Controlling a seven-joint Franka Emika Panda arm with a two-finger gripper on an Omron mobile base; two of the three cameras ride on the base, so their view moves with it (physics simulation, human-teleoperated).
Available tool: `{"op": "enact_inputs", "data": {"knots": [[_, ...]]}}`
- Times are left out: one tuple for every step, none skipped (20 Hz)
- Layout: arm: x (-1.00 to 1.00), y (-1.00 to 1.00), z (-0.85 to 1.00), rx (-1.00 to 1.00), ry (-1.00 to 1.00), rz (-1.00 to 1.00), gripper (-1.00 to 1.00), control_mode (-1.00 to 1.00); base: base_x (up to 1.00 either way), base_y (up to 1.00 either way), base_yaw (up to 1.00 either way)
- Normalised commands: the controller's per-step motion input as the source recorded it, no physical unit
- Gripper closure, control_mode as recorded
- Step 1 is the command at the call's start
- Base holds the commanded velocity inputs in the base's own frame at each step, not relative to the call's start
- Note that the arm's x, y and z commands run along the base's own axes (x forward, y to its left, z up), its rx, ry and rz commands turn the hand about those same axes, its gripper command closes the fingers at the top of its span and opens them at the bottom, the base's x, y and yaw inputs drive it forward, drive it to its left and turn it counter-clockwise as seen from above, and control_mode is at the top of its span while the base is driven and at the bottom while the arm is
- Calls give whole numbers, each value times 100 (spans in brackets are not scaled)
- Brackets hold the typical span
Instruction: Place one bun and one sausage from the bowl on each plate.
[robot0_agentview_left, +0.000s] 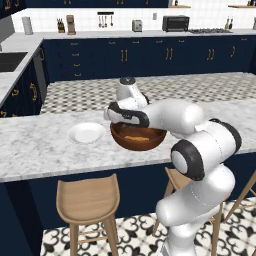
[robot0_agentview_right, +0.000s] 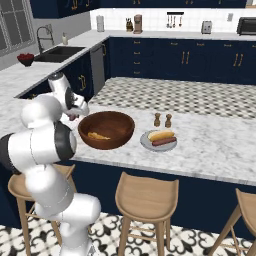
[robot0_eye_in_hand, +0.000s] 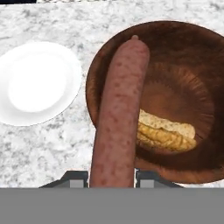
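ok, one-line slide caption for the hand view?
Gripper holds a sausage above the wooden bowl, one bun left inside, empty white plate beside.

We found no text, label, brand, number or sign that could be read in any of the views. The small appliances along the far wall were too small and blurred for us to make out any marking on them.
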Motion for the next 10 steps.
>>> {"op": "enact_inputs", "data": {"knots": [[-12, 100, 71, -13, 17, 24, 100, -100, 0, 0, 0], [-1, 100, 73, -13, 19, 23, 100, -100, 0, 0, 0], [0, 100, 71, -13, 21, 22, 100, -100, 0, 0, 0], [0, 100, 74, -13, 22, 21, 100, -100, 0, 0, 0], [0, 100, 72, -13, 23, 20, 100, -100, 0, 0, 0], [0, 100, 46, -12, 27, 18, 100, -100, 0, 0, 0], [0, 100, 21, -8, 21, 16, 100, -100, 0, 0, 0], [0, 100, 0, -4, 6, 15, 100, -100, 0, 0, 0], [0, 100, -21, -2, 1, 15, 100, -100, 0, 0, 0], [0, 100, -51, -1, 3, 16, 100, -100, 0, 0, 0]]}}
